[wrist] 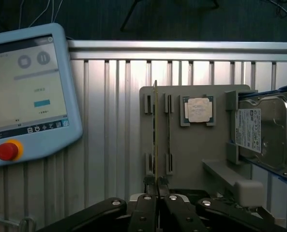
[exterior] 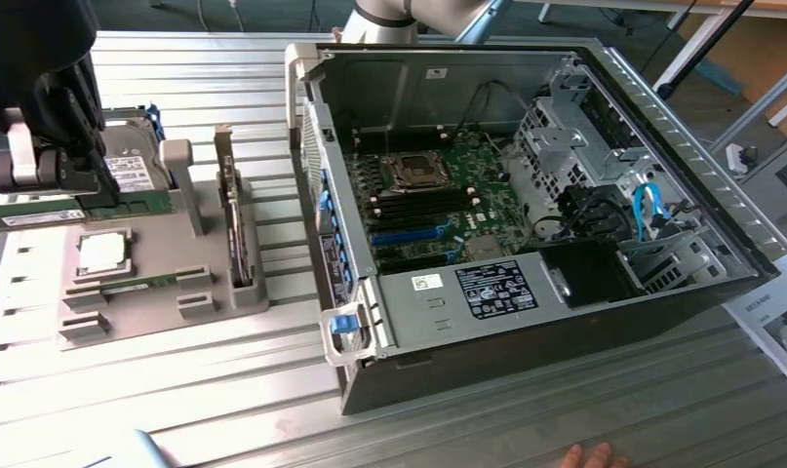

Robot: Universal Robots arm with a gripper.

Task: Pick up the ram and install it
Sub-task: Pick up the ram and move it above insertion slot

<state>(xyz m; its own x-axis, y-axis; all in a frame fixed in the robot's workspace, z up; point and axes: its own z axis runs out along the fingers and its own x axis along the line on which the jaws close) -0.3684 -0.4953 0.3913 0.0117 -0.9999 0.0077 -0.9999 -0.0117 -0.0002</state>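
The ram [exterior: 42, 214] is a long green stick, held level above the grey parts holder [exterior: 146, 258] at the exterior view's left. My gripper [exterior: 84, 195] is shut on it from above. In the wrist view the ram [wrist: 155, 130] shows edge-on as a thin line running out from between my gripper's [wrist: 156, 182] closed fingers, over the holder [wrist: 191, 150]. A second thin board [wrist: 168, 130] stands in the slot beside it. The open computer case [exterior: 627, 107] lies on its side to the exterior view's right, with its motherboard [exterior: 426, 200] exposed.
On the holder sit a square silver processor [wrist: 198, 110] and a hard drive [wrist: 264, 135]. A teach pendant [wrist: 27, 96] lies on the slatted metal table beside the holder. A person's fingers [exterior: 588, 455] rest at the table's near edge. Papers [exterior: 777, 327] lie right of the case.
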